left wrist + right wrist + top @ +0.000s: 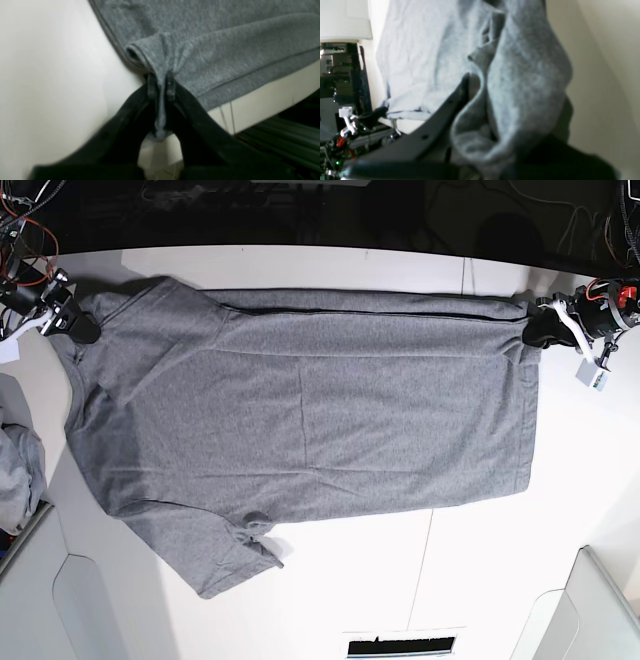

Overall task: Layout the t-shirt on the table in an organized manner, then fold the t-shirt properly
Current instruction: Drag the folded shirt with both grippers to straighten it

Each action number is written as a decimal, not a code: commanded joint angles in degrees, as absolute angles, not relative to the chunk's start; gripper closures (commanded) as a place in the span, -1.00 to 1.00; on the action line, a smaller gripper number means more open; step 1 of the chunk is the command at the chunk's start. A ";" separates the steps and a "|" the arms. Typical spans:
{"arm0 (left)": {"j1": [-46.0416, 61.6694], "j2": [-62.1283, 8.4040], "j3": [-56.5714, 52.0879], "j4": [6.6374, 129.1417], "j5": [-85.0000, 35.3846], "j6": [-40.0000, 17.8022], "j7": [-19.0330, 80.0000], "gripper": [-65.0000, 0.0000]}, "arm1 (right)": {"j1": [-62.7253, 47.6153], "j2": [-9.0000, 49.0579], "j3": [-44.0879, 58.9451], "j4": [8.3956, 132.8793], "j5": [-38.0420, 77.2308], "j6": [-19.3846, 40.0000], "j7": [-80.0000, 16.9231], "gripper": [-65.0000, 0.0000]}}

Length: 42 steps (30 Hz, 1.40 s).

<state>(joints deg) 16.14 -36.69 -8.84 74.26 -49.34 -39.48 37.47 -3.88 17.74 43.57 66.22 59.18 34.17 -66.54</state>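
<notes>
The heather-grey t-shirt [300, 420] lies spread flat on the white table [480, 570], with its collar end to the left and its hem to the right. One sleeve sticks out toward the near edge. My left gripper [541, 326] is at the far right corner of the hem. In the left wrist view it [161, 86] is shut on a pinched fold of the t-shirt [212, 50]. My right gripper [76, 322] is at the far left shoulder. In the right wrist view the cloth [520, 87] is bunched between its fingers [460, 95].
A paler bluish-grey bundle of cloth [18, 465] lies at the left edge. Light grey bins stand at the near left [60, 600] and near right [600, 605]. A thin dark seam [424, 570] crosses the tabletop. The table's far edge runs just behind both grippers.
</notes>
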 commanded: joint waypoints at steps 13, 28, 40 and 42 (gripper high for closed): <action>17.47 -37.98 -9.34 75.70 -50.81 -40.00 37.32 1.00 | -13.08 19.20 43.92 75.66 60.95 35.11 -66.65 1.00; 17.26 -37.98 -14.22 76.58 -55.46 -40.00 37.52 0.18 | -11.68 19.25 48.60 75.66 56.77 34.72 -62.28 -0.07; 16.99 -38.11 -14.48 83.42 -55.31 -40.00 37.54 -0.08 | 4.19 20.32 48.90 75.64 47.57 33.10 -54.87 -0.07; 16.99 -38.09 -14.48 83.42 -55.31 -40.00 37.54 -0.08 | 7.99 20.32 46.63 75.64 43.59 32.12 -52.66 -0.07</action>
